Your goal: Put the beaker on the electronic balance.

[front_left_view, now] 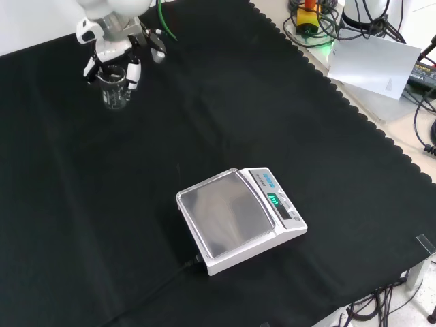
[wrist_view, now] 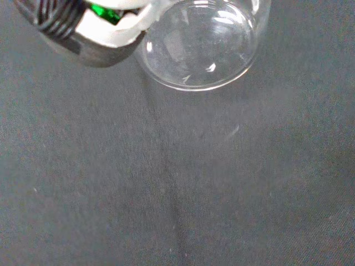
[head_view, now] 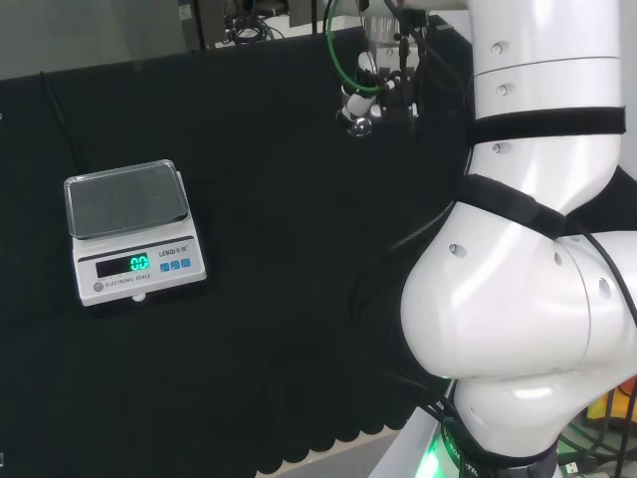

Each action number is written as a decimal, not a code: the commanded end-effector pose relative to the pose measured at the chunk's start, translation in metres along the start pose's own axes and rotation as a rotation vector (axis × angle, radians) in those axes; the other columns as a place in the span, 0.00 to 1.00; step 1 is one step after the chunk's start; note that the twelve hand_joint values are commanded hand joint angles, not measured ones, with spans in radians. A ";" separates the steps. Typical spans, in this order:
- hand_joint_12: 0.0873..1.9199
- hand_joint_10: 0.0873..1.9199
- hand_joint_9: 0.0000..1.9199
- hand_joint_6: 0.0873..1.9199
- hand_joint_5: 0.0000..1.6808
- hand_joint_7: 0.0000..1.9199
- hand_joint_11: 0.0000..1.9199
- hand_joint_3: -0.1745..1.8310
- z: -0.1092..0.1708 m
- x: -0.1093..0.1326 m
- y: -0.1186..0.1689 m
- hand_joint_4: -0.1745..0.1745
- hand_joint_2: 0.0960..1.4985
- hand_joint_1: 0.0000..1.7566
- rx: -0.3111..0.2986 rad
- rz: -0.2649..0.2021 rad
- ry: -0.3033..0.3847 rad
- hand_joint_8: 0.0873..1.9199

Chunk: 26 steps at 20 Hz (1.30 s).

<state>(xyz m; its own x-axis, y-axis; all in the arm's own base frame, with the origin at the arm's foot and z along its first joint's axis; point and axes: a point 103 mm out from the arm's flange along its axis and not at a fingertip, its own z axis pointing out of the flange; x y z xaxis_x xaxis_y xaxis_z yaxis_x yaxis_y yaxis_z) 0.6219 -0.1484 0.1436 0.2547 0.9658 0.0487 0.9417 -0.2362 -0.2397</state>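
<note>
A small clear glass beaker (front_left_view: 114, 92) stands on the black cloth at the far left of the front view. The black and white hand (front_left_view: 112, 48) comes down over it, with fingers (front_left_view: 133, 71) curled round its sides. In the wrist view the beaker (wrist_view: 199, 44) is close and large, and a finger (wrist_view: 105, 33) lies against its wall. The head view has the hand (head_view: 383, 85) at the top middle, far right of the balance. The white electronic balance (front_left_view: 228, 211) sits lower in the middle of the front view, its pan bare and its green display lit; in the head view the balance (head_view: 127, 199) is at the left.
A wide stretch of black cloth (front_left_view: 191, 129) lies between the beaker and the balance. The arm's big white links (head_view: 537, 249) take up the right of the head view. Cables and a paper sheet (front_left_view: 371, 61) lie off the cloth's scalloped edge at the front view's top right.
</note>
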 end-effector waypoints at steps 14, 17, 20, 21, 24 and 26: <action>0.51 0.56 0.68 0.67 0.50 0.46 0.61 0.38 -0.048 0.085 -0.035 0.00 0.57 0.70 -0.042 -0.151 -0.051 0.68; 0.51 0.56 0.68 0.67 0.50 0.47 0.61 0.38 -0.050 0.142 -0.050 0.00 0.57 0.70 -0.033 -0.251 -0.074 0.68; 0.51 0.56 0.68 0.67 0.50 0.47 0.61 0.38 -0.043 0.203 -0.073 0.00 0.57 0.70 -0.019 -0.370 -0.103 0.68; 0.51 0.56 0.68 0.67 0.50 0.47 0.61 0.39 -0.038 0.222 -0.082 0.00 0.56 0.70 -0.011 -0.413 -0.113 0.68; 0.51 0.56 0.68 0.67 0.51 0.47 0.61 0.39 -0.023 0.269 -0.109 0.00 0.56 0.70 0.017 -0.525 -0.137 0.68; 0.51 0.56 0.68 0.67 0.51 0.47 0.62 0.39 -0.011 0.290 -0.124 0.00 0.56 0.70 0.045 -0.578 -0.135 0.68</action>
<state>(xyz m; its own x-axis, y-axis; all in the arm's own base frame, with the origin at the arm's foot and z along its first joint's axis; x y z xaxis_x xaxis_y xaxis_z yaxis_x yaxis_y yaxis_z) 0.6155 0.0620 0.2046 -0.1256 0.9912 0.0416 0.9689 0.1316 -0.2095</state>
